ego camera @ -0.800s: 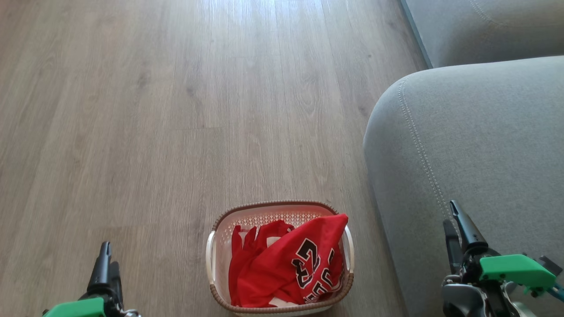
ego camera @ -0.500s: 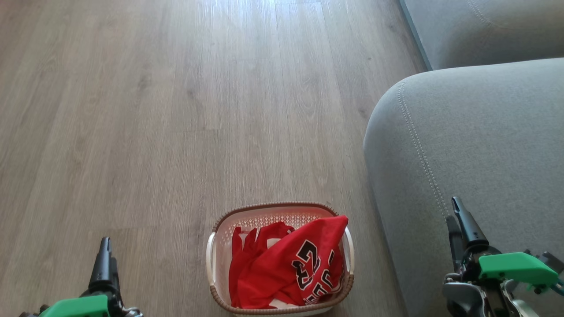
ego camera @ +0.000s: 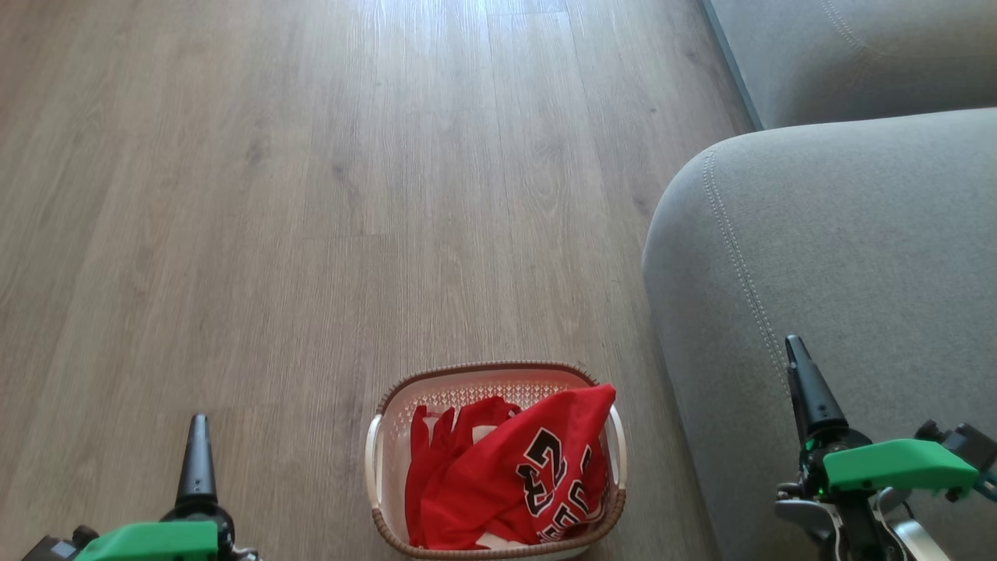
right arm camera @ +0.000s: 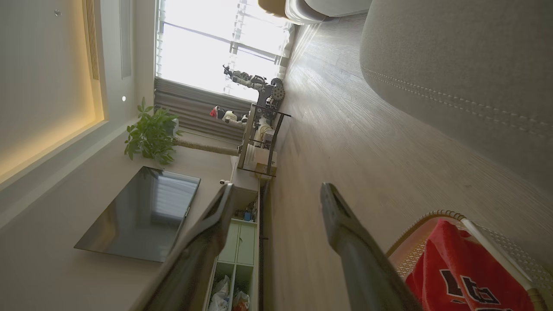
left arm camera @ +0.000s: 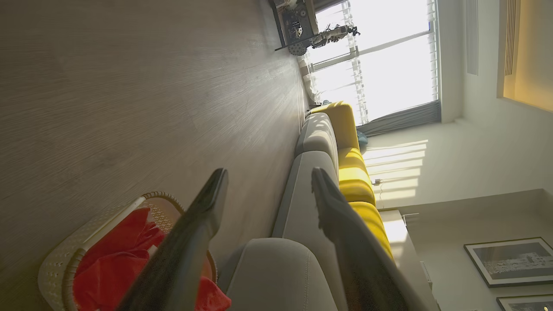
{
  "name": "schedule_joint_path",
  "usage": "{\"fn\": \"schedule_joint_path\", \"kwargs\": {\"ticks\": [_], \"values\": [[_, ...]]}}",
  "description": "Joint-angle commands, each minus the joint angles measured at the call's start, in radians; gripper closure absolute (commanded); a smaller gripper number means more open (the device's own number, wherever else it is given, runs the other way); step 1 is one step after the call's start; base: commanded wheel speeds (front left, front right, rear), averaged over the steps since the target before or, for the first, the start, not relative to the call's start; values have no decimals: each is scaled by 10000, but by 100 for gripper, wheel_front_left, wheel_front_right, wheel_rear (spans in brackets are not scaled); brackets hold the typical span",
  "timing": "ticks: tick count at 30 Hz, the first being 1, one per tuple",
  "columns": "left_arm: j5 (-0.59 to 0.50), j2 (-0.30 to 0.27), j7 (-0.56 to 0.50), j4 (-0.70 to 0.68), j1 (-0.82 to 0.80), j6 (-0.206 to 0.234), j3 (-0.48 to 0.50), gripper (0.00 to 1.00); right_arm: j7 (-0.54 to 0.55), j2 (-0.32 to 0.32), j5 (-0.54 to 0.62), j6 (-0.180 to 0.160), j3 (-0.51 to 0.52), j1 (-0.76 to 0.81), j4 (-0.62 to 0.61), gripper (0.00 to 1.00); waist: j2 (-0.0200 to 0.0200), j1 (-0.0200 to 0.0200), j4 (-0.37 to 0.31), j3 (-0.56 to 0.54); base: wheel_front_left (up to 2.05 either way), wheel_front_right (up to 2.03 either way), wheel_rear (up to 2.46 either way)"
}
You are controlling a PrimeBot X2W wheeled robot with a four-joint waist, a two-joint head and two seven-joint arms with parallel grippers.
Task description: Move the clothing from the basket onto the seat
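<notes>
Head view first. Low centre: basket down on the floor, just beside the seat, a thin strip of planks between them. Inside it, clothing heaped up, shiny red, black-and-white numerals on top, one corner lapping over the rim on the seat side. Lower left: left gripper above bare floor. Lower right: right gripper above the seat's stitched edge. Both seen edge-on here, so spread hard to judge.

Over to the left wrist view. Fingers wide apart, clamped on nothing. Beyond them, the seat's rounded end, more grey cushions in a row, yellow cushions behind. Red clothing in the basket, partly behind the finger on that view's left. Added here: bright window, pale wall, framed picture.

Right wrist view now. Fingers spread too, holding nothing. Basket rim and lettering on the clothing at the bottom right, double stitching of the seat above. Added here: dark TV, potted plant, cabinet, metal rack near the window.

Floor throughout: grey-brown wood-look planks, glare toward the window.
</notes>
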State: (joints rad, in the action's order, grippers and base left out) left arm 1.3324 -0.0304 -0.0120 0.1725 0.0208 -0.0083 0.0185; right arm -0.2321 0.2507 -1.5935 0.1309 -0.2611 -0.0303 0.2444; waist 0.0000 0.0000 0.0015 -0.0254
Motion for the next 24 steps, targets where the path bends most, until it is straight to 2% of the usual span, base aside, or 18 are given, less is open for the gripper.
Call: {"fn": "schedule_joint_path", "kwargs": {"ticks": [1,24], "values": [[-271,-100,117,-439,-126,11,74,0,-85,26,317,0,107,-312,-394,0,0,0,1,-3,0,0,0],[-4414,-126,797,-643,230,114,-251,0,-140,-502,4281,-1,445,-122,-632,0,0,0,-13,-104,0,0,0]]}}
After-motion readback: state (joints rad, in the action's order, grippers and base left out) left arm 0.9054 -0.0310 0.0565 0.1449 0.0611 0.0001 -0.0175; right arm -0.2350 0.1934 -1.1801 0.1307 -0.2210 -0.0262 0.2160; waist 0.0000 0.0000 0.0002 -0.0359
